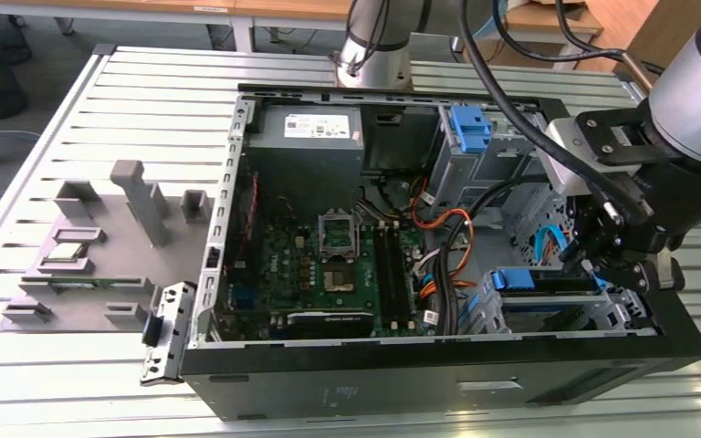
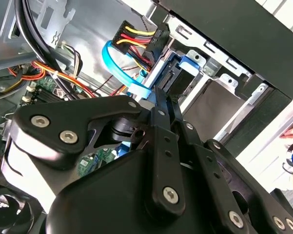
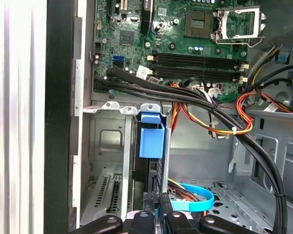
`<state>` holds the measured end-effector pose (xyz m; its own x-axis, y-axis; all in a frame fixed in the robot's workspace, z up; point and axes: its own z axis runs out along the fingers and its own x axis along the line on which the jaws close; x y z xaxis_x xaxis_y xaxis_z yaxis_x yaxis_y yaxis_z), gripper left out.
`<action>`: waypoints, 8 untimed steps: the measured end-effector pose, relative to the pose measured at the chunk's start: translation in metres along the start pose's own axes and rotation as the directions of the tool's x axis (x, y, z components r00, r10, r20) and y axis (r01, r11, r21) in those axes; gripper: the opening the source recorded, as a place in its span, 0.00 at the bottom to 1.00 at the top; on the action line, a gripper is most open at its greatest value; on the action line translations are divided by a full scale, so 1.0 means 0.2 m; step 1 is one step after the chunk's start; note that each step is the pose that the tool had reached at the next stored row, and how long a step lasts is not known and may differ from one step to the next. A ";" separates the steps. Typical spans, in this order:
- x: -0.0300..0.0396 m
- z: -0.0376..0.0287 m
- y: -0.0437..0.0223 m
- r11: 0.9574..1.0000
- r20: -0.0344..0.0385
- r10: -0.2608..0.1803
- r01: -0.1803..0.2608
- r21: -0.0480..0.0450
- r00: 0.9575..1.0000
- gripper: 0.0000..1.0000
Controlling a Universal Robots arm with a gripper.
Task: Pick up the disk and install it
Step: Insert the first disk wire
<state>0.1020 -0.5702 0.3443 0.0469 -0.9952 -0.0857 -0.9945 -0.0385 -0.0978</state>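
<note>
The disk [image 1: 524, 279] sits edge-on in the drive cage at the case's front corner, on the exterior view's right, with its blue side rail [image 3: 151, 139] showing. In the second wrist view the disk [image 2: 178, 73] lies between the cage's metal walls. My gripper [image 1: 601, 265] hangs just above that cage. Its black fingers are drawn close together, the gripper [image 3: 157, 204] being right at the disk's near end, with the tips [image 2: 163, 100] pointing at it. Whether they touch the disk is hidden.
The open black computer case [image 1: 448, 383] holds the motherboard [image 1: 339, 265], a grey power-supply box [image 1: 308, 128], another blue drive bracket [image 1: 470, 128] and bundled cables [image 3: 209, 105]. A blue flat cable [image 2: 112, 61] loops near the cage. A grey parts fixture [image 1: 95, 246] stands beside the case on the exterior view's left.
</note>
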 end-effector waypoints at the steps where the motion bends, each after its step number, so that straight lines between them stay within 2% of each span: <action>1: 0.000 0.001 0.003 1.000 0.000 0.000 0.000 0.001 1.000 0.16; 5: 0.000 0.009 0.019 1.000 0.000 -0.001 0.001 0.008 1.000 0.16; 8: 0.000 0.015 0.037 1.000 0.000 -0.002 0.002 0.017 1.000 0.16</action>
<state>0.0949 -0.5702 0.3406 0.0492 -0.9951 -0.0853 -0.9926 -0.0392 -0.1148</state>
